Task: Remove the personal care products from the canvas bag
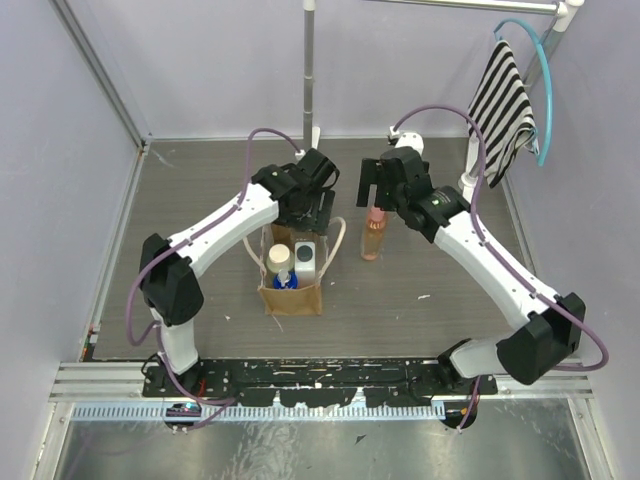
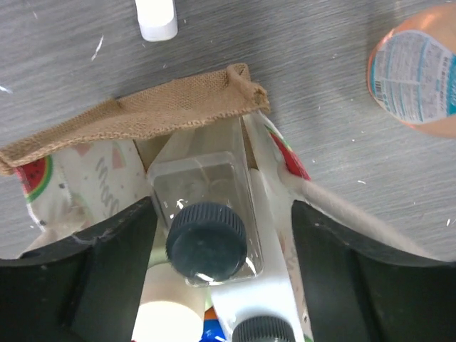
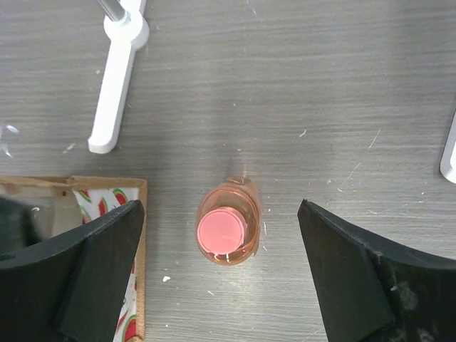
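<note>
Black fingers [image 2: 107, 263] of the left gripper [image 2: 222, 231] fill the lower corners of the left wrist view. They are held apart, one on each side of the clear bottle [image 2: 192, 178] with the dark cap [image 2: 206, 242], and no firm clamp on it can be made out. That bottle is stood upright inside the canvas bag [image 2: 142, 114], at the end of the bag toward the top of the frame. Its long axis is seen at a slant by the camera, and it lies directly beneath the gap between the fingers. In the overhead view the bag is found left of centre, with the white bottle [image 1: 306, 258], the cream-capped bottle [image 1: 279, 258] and the small blue one [image 1: 283, 282] packed in toward the bottom of the frame. The pink-orange bottle [image 3: 226, 229] is stood upright on the table [image 1: 420, 300] just right of the bag and outside it. It is placed under the right gripper [image 3: 221, 210], whose fingers are spread wide with bare table on both sides of the cap, so nothing is held. The left arm is judged the nearer to what remains in the bag. A squeeze across the clear bottle and a straight lift along its upright axis are called for, and the white bottle close beside it could be caught.
</note>
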